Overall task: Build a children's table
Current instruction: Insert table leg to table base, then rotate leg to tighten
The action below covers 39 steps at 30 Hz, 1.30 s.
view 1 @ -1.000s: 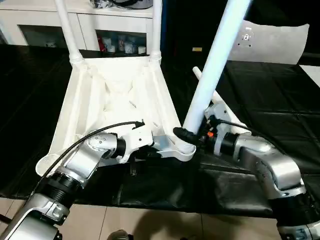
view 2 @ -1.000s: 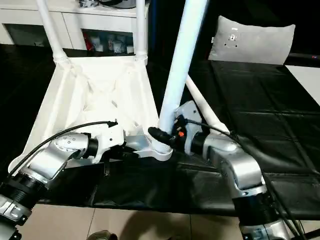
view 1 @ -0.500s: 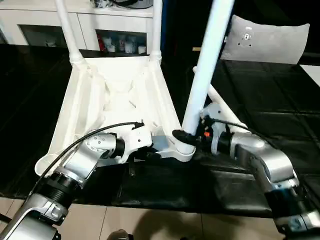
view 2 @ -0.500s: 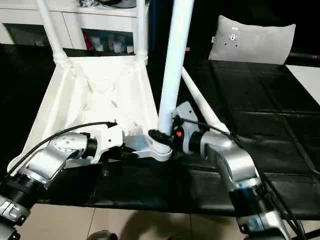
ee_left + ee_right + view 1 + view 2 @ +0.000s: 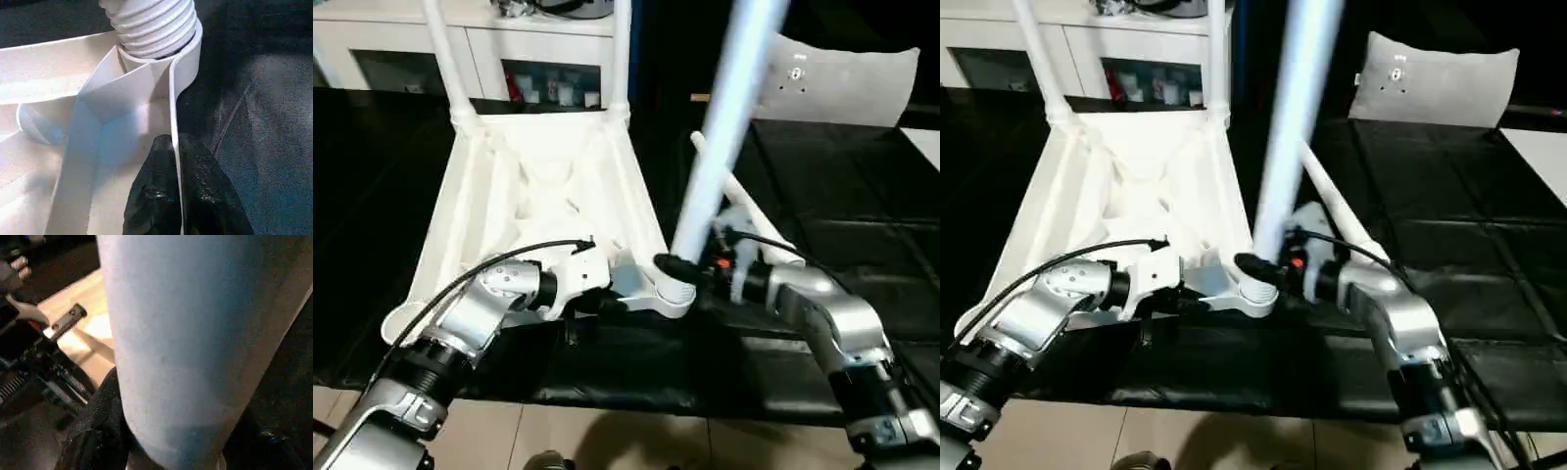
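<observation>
The children's table top [image 5: 538, 186] lies upside down on the black work table, ribs up. Two white legs [image 5: 443, 59] [image 5: 621, 54] stand in its far corner sockets. A third leg [image 5: 724, 127] rises from the near right socket [image 5: 671, 294], leaning right; its threaded end [image 5: 154, 24] sits in the socket. My right gripper [image 5: 680, 269] is shut around this leg just above the socket, a black finger [image 5: 98, 421] on each side. My left gripper [image 5: 176, 196] is shut on the top's thin rim [image 5: 172, 98] beside that socket. Another leg [image 5: 1337, 206] lies flat behind my right wrist.
A white cabinet [image 5: 509, 39] stands behind the work table, and a grey pad [image 5: 842, 83] lies at the back right. The table's front edge runs just below my forearms, with tiled floor [image 5: 607, 441] beneath.
The held leg swung from leaning right to nearly upright, then back a little to the right. My right forearm shifted with it. The left gripper and table top stayed put.
</observation>
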Available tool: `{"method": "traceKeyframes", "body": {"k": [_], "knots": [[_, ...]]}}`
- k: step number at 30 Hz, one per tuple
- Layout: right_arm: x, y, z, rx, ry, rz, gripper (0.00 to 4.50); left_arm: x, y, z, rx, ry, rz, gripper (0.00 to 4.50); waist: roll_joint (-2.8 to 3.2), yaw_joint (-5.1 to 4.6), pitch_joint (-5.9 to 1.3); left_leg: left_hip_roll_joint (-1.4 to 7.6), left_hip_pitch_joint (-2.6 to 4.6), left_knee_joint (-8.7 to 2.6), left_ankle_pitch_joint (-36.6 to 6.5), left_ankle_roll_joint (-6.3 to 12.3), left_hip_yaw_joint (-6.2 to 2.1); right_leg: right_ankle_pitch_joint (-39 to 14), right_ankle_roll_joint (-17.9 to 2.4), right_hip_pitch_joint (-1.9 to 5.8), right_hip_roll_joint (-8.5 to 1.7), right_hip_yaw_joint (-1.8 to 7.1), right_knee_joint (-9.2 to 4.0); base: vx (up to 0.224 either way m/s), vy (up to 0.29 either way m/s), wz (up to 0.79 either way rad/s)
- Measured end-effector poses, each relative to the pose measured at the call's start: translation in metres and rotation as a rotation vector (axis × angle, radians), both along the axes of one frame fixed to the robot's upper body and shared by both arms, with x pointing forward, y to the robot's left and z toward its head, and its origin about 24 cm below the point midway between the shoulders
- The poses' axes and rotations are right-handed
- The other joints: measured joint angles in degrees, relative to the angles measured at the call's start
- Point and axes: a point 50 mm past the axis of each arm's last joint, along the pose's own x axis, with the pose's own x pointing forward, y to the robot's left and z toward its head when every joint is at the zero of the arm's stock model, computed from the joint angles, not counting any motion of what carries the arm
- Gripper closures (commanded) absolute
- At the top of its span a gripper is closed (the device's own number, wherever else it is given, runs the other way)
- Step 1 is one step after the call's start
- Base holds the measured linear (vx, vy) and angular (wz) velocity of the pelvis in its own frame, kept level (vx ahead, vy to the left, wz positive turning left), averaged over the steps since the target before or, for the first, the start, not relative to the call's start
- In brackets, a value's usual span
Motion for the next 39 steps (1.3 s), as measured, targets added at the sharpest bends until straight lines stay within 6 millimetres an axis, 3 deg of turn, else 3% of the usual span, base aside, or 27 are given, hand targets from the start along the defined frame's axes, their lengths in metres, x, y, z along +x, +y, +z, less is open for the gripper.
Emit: {"method": "traceKeyframes", "body": {"k": [8,16,26,37,39], "knots": [[-0.013,-0.006,-0.016,0.132,-0.020,-0.095,2.55,0.002,-0.003,-0.003,-0.011,0.011,0.001,4.50,0.51,0.14,-0.32,-0.02,0.00,0.00,0.0,0.01,0.04,0.0,0.0,0.03,-0.05,0.01,-0.04,0.000,0.000,0.00],[-0.015,0.000,-0.009,-0.134,-0.210,0.019,2.55,0.002,-0.003,-0.005,-0.007,0.008,-0.003,4.50,0.66,0.05,-0.41,-0.02,0.18,0.00,0.0,0.01,0.03,-0.2,0.3,0.24,-0.05,0.00,-0.11,0.000,0.000,0.00],[-0.004,0.003,-0.007,-0.203,-0.192,0.164,2.55,0.006,-0.001,-0.005,0.010,0.013,-0.029,4.50,0.39,-0.17,-0.47,-0.01,0.63,-0.07,0.0,0.03,0.02,-0.2,0.4,0.60,-0.02,0.00,-0.17,0.000,0.000,0.00],[0.000,0.008,-0.012,-0.181,-0.171,0.149,2.55,0.010,0.003,-0.006,0.021,0.038,-0.018,4.50,-0.25,-0.23,-0.63,0.02,0.84,-0.10,0.0,0.02,0.01,-0.2,0.4,0.72,-0.03,-0.02,-0.22,0.000,0.000,0.00],[0.002,0.014,-0.012,-0.162,-0.167,0.102,2.55,0.009,0.007,-0.007,0.014,0.052,0.025,4.50,-0.30,-0.63,-0.66,0.02,0.89,-0.14,0.0,0.02,0.01,-0.2,0.4,0.69,-0.03,-0.02,-0.22,0.000,0.000,0.00]]}}
